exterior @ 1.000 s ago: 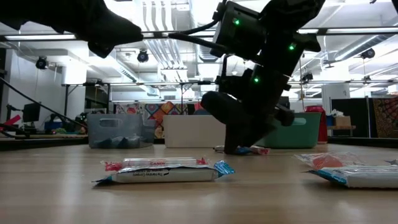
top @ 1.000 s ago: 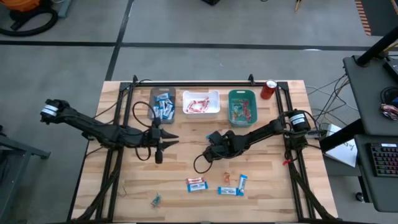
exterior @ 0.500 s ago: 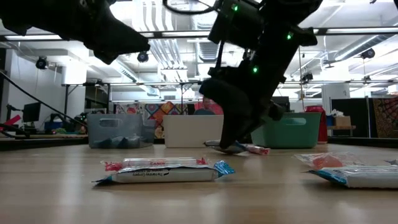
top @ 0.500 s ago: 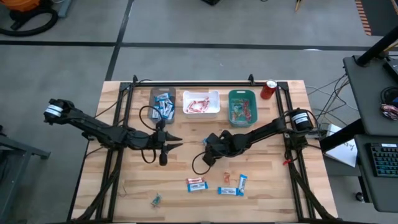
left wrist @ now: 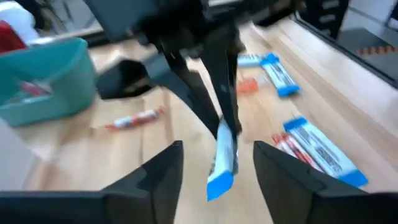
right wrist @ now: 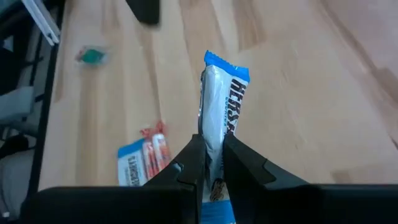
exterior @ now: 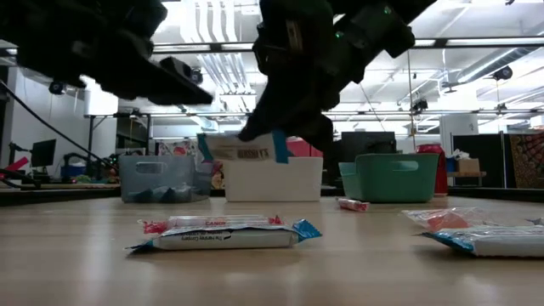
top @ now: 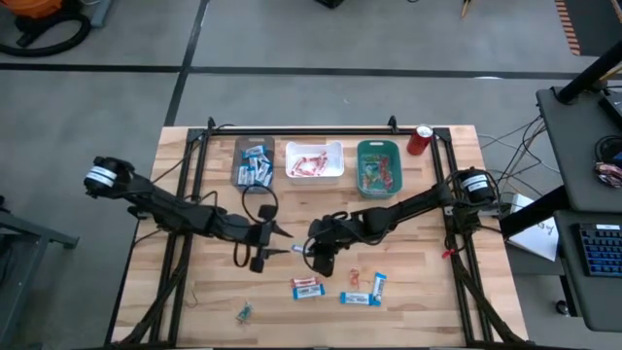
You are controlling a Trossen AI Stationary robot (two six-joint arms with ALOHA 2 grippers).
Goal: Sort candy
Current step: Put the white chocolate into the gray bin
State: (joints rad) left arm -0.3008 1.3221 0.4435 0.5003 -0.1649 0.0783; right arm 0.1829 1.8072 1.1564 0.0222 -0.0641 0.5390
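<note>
Blue-and-white bar [right wrist: 222,127] hangs pinched in right end effector [right wrist: 211,163], seemingly above table.

Grey concrete floor [top: 311,44] crossed by dark lines around a wooden table [top: 214,292]; black desk [top: 581,146] with keyboard [top: 601,248] alongside; ceiling strip lights [exterior: 476,42] and pipes beyond.

Both slim black jointed arms are trailing looped black cables, wearing white-banded collars near their bases and showing small green lights.

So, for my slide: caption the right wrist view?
Right fingers pinch a blue-and-white candy bar above the wooden table.
</note>
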